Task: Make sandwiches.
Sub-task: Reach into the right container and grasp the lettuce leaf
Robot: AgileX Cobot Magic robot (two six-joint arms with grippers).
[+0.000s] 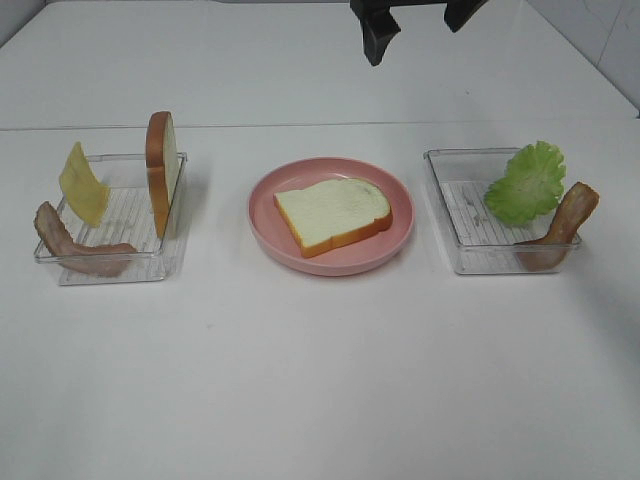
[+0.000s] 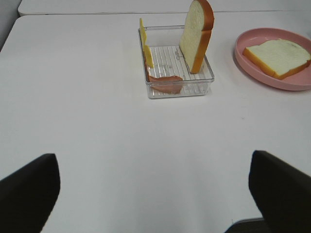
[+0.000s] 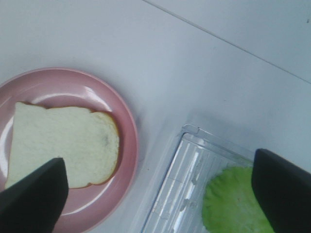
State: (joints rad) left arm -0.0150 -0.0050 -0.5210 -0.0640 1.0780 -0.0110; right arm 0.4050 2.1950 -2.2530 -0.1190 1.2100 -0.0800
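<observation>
Left gripper (image 2: 155, 194): spread wide, holding nothing | Right gripper (image 3: 155, 194): spread wide, holding nothing | Flat bread slice (image 1: 332, 214): on pink plate (image 1: 330, 266), centre | Left tray (image 1: 110, 278): upright bread slice (image 1: 162, 170), cheese slice (image 1: 82, 184), left bacon strip (image 1: 80, 252) | Right tray (image 1: 452, 205): lettuce leaf (image 1: 526, 182), right bacon strip (image 1: 565, 225)

Pink plate (image 1: 262, 225); white bread slice (image 1: 330, 212), orange-brown crust; yellow cheese (image 1: 82, 185); reddish-brown bacon strip (image 1: 72, 250), left; ruffled green lettuce (image 1: 527, 182), right; clear ribbed left tray (image 1: 130, 215); white table (image 1: 320, 380).
</observation>
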